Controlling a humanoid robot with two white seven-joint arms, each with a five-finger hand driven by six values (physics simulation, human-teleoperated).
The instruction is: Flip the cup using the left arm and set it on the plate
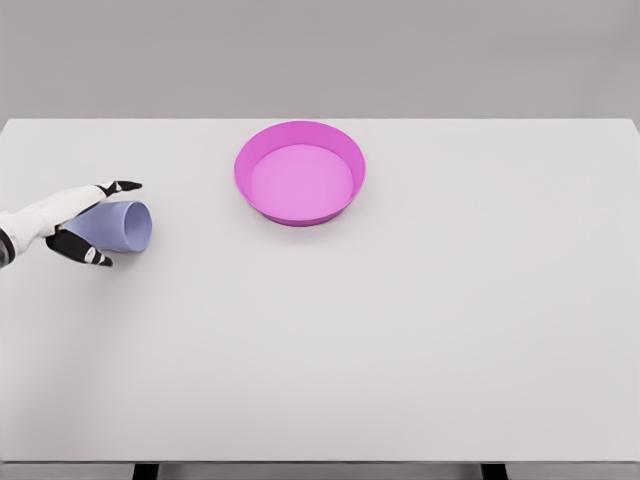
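Observation:
A pale blue cup (122,226) lies on its side on the white table (400,330) at the far left, its mouth facing right. My left hand (102,222) comes in from the left edge and is wrapped around the cup, with one black-tipped finger (122,186) above it and another below. A magenta plate (300,172) with a raised rim sits at the back centre of the table, well to the right of the cup. The right arm does not show.
The table's far edge runs just behind the plate and its front edge lies near the bottom of the picture.

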